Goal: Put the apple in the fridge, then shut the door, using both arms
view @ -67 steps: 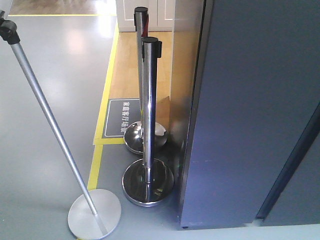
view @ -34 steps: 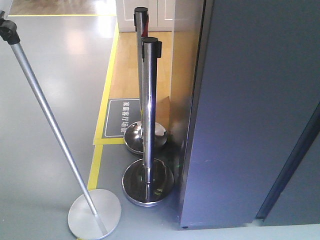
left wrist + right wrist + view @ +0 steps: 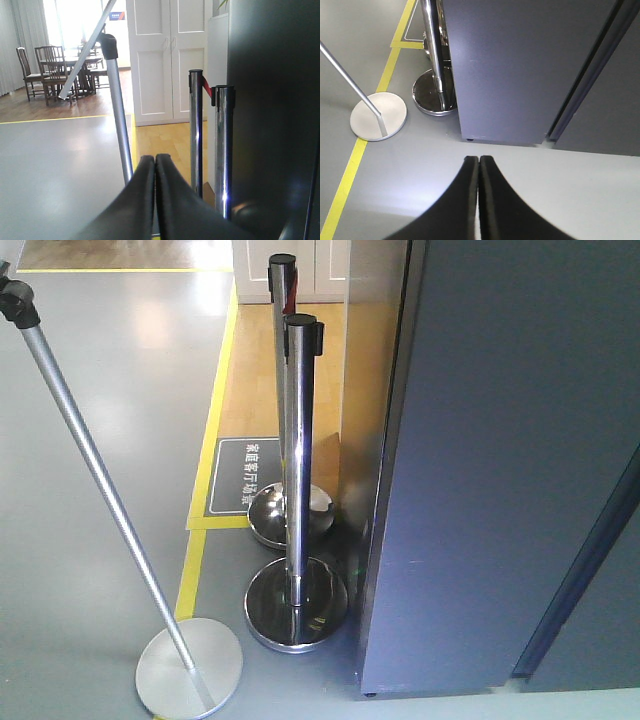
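Plainly, both tools were idle: the left gripper [image 3: 154, 165] had its two black fingers pressed flat together with nothing between them, and the right gripper [image 3: 478, 167] was closed the same way, empty, pointing down at bare grey floor. Neither carried the apple, which showed in no view, so its whereabouts could not be told. The left wrist looked level along the floor, past two chrome stanchions [image 3: 223, 150] standing just beside the fridge [image 3: 275, 115], whose dark side filled the right of that view. The right wrist looked down at the fridge's [image 3: 520, 65] lower corner, where a dark seam ran up its right part; whether that was the door could not be told. In the front view the fridge [image 3: 500, 490] showed only its grey-blue outside, no white interior, which suggested it stood shut or was seen from the side. A silver pole [image 3: 100, 500] on a round base leaned well to the left, apart from everything. With fingers closed and nothing held, the arms seemed parked, perhaps while the base positioned itself.
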Tool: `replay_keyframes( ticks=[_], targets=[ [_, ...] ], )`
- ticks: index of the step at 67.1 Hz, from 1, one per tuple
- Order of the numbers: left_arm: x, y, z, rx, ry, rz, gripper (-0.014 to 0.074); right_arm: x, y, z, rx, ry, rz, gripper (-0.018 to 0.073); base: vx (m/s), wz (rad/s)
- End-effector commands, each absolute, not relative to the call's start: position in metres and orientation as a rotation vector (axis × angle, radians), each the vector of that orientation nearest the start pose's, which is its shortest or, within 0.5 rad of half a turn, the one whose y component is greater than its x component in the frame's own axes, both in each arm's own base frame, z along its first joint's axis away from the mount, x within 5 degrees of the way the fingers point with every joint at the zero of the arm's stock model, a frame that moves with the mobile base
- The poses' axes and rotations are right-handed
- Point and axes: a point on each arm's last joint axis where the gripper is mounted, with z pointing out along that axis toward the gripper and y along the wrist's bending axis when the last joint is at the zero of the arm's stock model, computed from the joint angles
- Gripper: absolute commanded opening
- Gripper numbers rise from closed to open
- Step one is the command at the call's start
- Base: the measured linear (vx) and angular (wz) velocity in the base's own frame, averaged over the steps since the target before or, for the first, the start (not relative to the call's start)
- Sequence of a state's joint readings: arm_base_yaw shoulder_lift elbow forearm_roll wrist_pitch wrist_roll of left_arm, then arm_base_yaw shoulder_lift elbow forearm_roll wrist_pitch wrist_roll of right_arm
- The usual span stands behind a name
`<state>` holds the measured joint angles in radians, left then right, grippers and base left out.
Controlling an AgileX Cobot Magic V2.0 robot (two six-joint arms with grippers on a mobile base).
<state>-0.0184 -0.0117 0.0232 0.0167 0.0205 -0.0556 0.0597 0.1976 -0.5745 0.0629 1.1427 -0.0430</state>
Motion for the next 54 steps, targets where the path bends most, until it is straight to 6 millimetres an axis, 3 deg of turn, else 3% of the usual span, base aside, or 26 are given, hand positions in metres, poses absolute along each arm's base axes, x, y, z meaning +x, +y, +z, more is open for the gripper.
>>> replay_keyframes(
  ticks=[1,54],
  targets=[
    [0.0533,-0.0011,0.2181,-0.021,1.405,-0.060,-0.0006,0.0188,0.0062,0.3012,-0.122,2.183,0.081,-0.0003,0.00,0.00],
    [0.0533,-0.0011,0.2181,-0.021,1.405,-0.060,-0.0006,0.0183,0.0071,0.3006,-0.125,2.192,0.094,-0.0003,0.00,0.00]
  ],
)
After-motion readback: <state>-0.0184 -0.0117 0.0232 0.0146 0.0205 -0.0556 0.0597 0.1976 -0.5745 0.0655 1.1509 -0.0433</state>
